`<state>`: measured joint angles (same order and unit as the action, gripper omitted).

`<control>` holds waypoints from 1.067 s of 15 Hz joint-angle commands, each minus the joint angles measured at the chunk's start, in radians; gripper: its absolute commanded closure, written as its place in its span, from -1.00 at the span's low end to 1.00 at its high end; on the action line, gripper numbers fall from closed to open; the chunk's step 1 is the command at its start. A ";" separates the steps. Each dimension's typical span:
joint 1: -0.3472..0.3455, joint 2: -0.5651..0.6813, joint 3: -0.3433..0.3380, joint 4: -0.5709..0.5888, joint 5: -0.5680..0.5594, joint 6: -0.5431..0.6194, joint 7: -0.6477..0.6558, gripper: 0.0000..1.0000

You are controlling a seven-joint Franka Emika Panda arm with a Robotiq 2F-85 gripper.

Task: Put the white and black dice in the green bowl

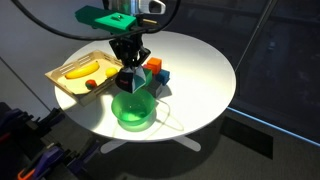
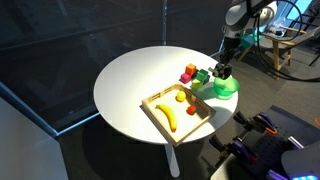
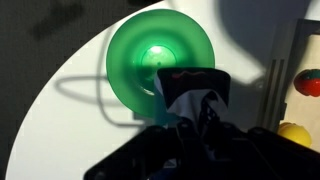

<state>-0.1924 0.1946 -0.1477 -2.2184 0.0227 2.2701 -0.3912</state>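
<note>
**Dice over the bowl's rim, not its middle**

We see the jaws closed on the dice [image 3: 193, 88], holding it clear of the worktop [image 1: 205, 70]. In the wrist view its white and dark sides show between the jaws, and the bowl [image 3: 150, 50] fills the picture above and to the left of it.

That is the relation the coming move turns on. The dice hangs over the bowl's rim, at the lower right of the green disc in that view, while the bowl's centre lies up and to the left. In an exterior view the dice [image 1: 128, 80] sits above the bowl [image 1: 133, 108] with a gap between them. We cannot tell from there how well it is centred, so we go by the wrist view.

We judge that a release here could catch the rim and send the dice out onto the worktop. As we read it, the next move calls for a short shift toward the bowl's centre, then a lowering before the jaws open. The blocks [image 1: 157, 72] and the tray [image 1: 62, 72] stand beside the bowl, off that path.
</note>
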 commanded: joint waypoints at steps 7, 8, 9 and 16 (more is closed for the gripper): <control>-0.021 -0.025 -0.026 -0.094 -0.028 0.084 -0.005 0.89; -0.022 -0.024 -0.029 -0.099 -0.028 0.088 -0.003 0.92; -0.025 -0.023 -0.032 -0.103 -0.027 0.091 -0.004 0.90; -0.044 -0.003 -0.042 -0.107 -0.023 0.093 -0.003 0.77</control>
<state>-0.2192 0.1919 -0.1927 -2.3178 0.0076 2.3482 -0.3912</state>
